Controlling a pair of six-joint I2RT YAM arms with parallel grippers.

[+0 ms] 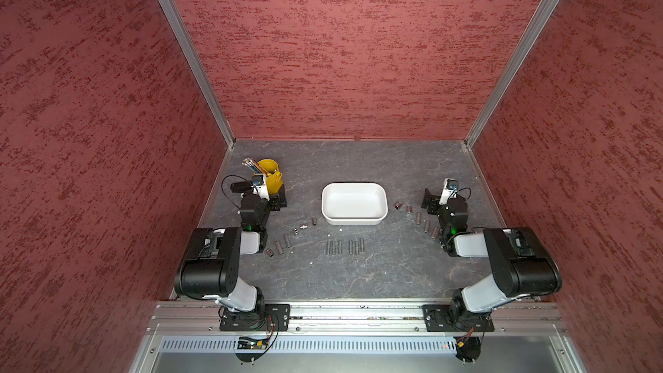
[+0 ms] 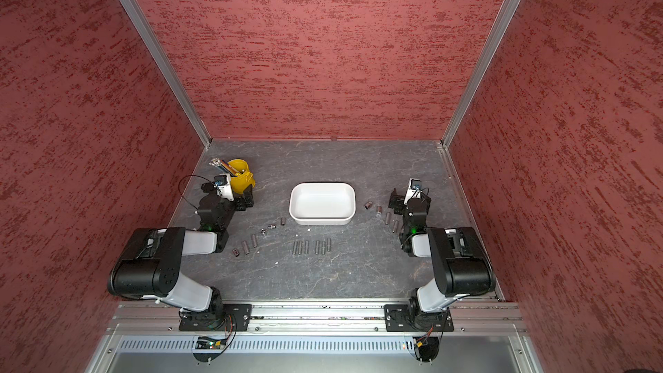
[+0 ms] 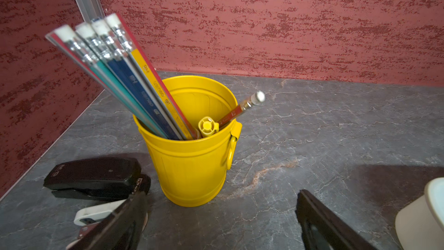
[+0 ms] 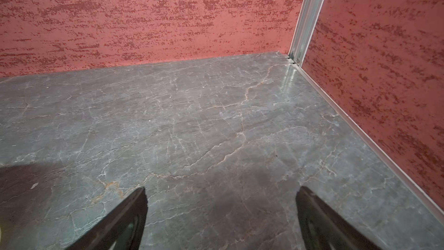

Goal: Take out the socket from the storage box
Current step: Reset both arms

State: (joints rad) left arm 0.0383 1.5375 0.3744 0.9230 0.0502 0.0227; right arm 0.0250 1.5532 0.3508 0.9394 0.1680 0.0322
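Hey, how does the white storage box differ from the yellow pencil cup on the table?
Colour: the storage box is white, the pencil cup yellow. Shape: the box is a shallow, wide rounded rectangle; the cup is a tall, round bucket with a side handle. Contents: the box looks empty, while the cup holds pencils. Place: the box sits mid-table, the cup near the far left corner. Both stand upright, open-topped, on the grey table.

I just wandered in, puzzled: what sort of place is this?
Probably a robot test booth: a left arm and right arm bolted to a metal rail, red panels walling a grey table, sockets laid out beside a white storage box.
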